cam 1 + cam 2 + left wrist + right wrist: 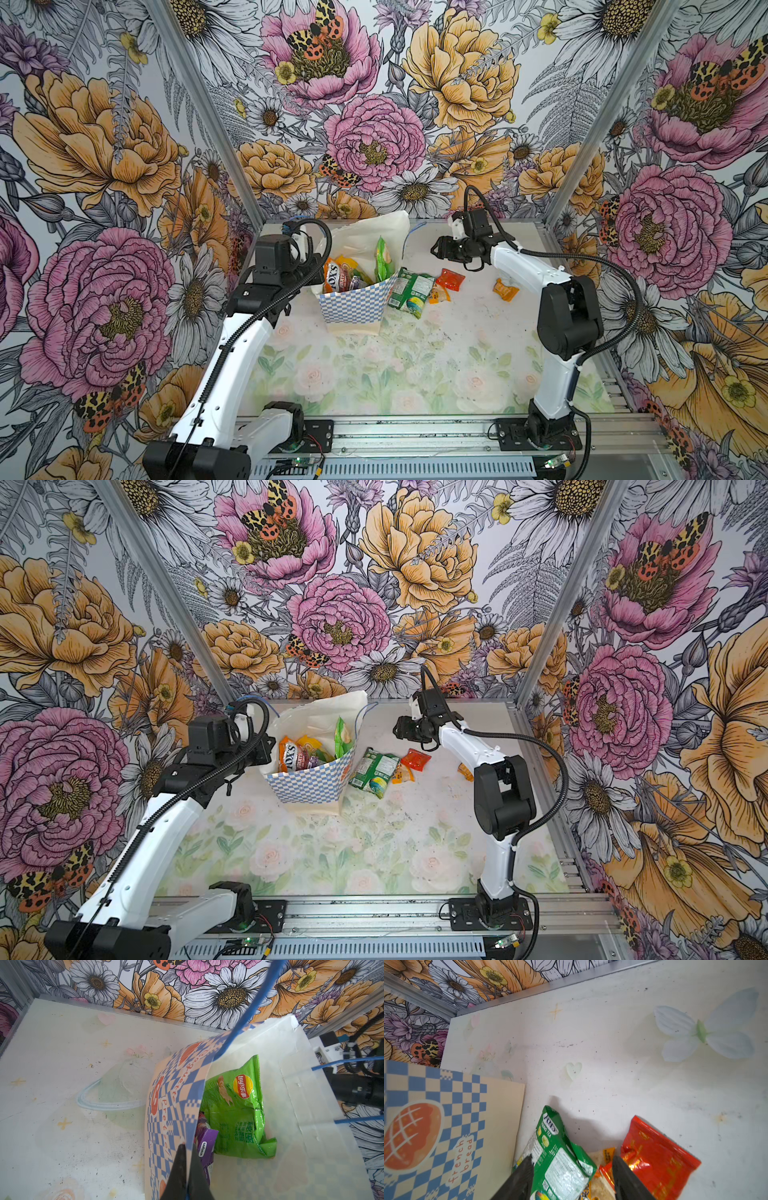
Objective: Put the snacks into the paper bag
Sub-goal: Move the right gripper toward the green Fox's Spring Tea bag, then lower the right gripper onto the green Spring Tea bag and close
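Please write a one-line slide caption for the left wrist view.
Left gripper shut on the checkered wall of the paper bag, with a green chip bag and a purple pack inside.

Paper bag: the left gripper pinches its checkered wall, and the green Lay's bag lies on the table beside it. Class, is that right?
Not quite. The green Lay's bag sits inside the paper bag, not on the table; the left wrist view shows this. The left gripper does pinch the checkered wall.
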